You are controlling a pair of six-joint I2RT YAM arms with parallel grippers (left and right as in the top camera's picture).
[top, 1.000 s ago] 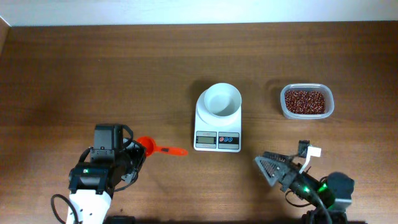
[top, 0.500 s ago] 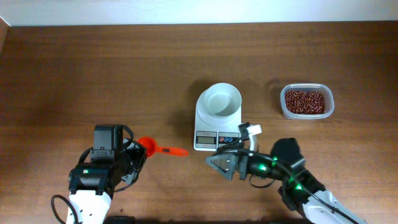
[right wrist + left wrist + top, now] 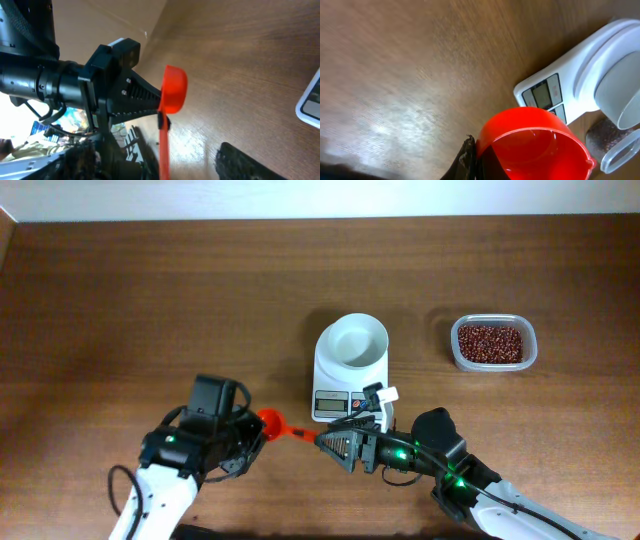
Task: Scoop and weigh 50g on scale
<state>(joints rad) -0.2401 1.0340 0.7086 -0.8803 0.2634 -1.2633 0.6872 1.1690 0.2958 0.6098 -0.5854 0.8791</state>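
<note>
The scale [image 3: 349, 385] sat near the middle of the tabletop [image 3: 150, 300], slightly toward the right edge, its display facing the near edge and a white bowl [image 3: 358, 340] on its platform. A clear tub of red-brown beans [image 3: 492, 343] stood well apart, closer to the right edge. The left tool [image 3: 152, 105] was clamped on a red scoop [image 3: 271, 422] by the cup's rim, opposite the handle, just beside the scale's near-left corner. The right tool [image 3: 323, 443] was spread wide, with the scoop's handle between its fingers.
</note>
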